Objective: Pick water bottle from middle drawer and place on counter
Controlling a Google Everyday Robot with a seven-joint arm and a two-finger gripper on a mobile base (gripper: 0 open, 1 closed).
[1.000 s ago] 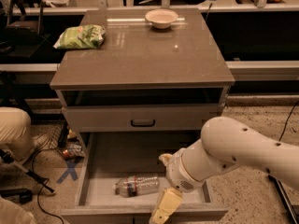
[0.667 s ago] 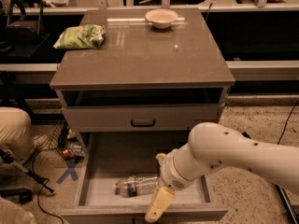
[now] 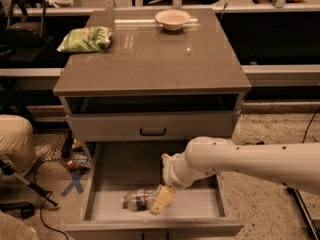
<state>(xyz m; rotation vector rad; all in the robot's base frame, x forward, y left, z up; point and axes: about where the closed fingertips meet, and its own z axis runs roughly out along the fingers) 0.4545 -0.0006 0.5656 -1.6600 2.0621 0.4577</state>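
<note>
- Since a second earlier, the gripper (image 3: 161, 202) had shifted from the drawer's front rim toward 10 o'clock, ending inside the drawer and just beside the bottle.
- The white arm (image 3: 240, 161) reached in from 3 o'clock and bent down over the open middle drawer (image 3: 150, 228).
- The gripper's tan tip pointed toward 7 o'clock. It met or overlapped the bottle's end, and it was spread open.
- The water bottle (image 3: 138, 199) lay on its side on the pale drawer floor, near the front wall, at 9 o'clock of the gripper. It had stayed roughly where it was in the earlier frames.
- The shallower drawer front (image 3: 115, 127) with the black handle (image 3: 152, 131) sat closed above, at 12 o'clock of the open drawer.
- The counter (image 3: 150, 59) held a pale bowl (image 3: 172, 19) at its 12 o'clock edge and a green bag (image 3: 86, 38) toward 10 o'clock, the two well apart.
- A blue cross (image 3: 75, 184) marked the floor at 9 o'clock of the drawer.
</note>
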